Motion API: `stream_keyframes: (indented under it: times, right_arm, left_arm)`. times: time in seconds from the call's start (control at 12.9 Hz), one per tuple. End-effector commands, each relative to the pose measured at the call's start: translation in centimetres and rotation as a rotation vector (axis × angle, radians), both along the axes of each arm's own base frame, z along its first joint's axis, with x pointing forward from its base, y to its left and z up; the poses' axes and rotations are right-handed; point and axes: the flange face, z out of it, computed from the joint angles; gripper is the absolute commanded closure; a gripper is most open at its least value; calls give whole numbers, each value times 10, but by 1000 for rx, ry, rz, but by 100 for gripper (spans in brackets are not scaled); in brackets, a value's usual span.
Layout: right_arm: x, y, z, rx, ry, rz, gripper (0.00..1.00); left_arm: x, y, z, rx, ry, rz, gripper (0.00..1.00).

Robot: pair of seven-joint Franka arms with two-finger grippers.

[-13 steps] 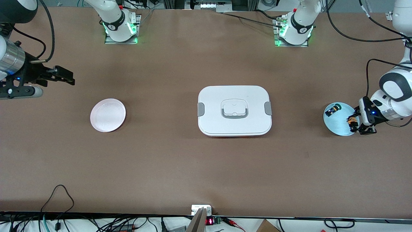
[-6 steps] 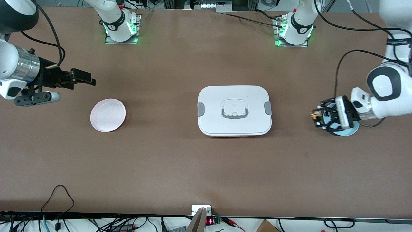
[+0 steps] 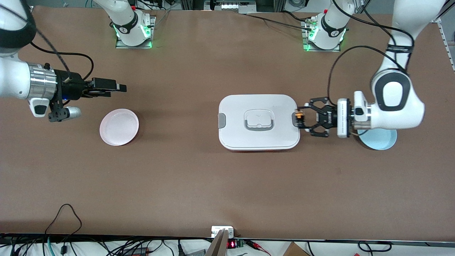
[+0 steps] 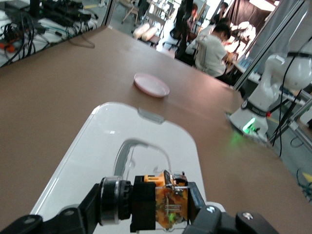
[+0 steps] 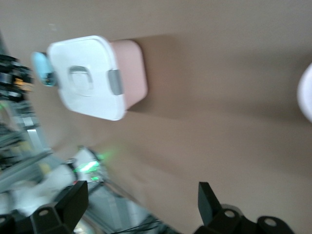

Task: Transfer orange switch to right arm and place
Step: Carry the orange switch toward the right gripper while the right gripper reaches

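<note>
Orange cap first: the switch is sitting tight between my left gripper's fingers, which are squeezed shut on it. A second ago I was picking it off the blue plate. Now I am holding it in the air over the box's edge at the left arm's end, at about 3 o'clock from the box handle. In my left wrist view the switch is showing up close, orange with a black end, with the white lid spread out under it.

My right gripper has moved too. It has slid out from the table's edge and is now hanging over the bare table, at about 12 o'clock from the pink plate. Its fingers are wide open with nothing in them, and the right wrist view shows the two black tips standing well apart.

I think this means the pick-up is done and both arms are coming together for the hand-over. They are not close yet, so the pass is not yet done.

Between the two grippers sits the big white box, with a pink base seen in the right wrist view. I am guessing the meeting has to happen above it. The pink plate is empty, so it may be the spot for the switch. My left arm is covering most of the blue plate, so I cannot tell what is on it.
</note>
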Motion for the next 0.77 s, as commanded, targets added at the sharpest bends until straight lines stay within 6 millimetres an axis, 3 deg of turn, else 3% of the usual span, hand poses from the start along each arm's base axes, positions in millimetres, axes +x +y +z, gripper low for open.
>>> stream_keyframes:
  times: [0.0,0.15,0.54,0.7]
  right_arm:
    - [-7,-12,-28,186,100,-93,0]
    - [-5,-6,-38,311,149,-145,0]
    - [-3,9,-74,546,257,-259,0]
    - [-1,12,-82,573,285,-280,0]
  left_arm:
    - [-12,-73,22,-174,93,38,100]
    - [-25,-132,29,-310,162,74,100]
    - [-43,-230,37,-413,236,200,100]
    - [-46,-256,38,-397,251,230,100]
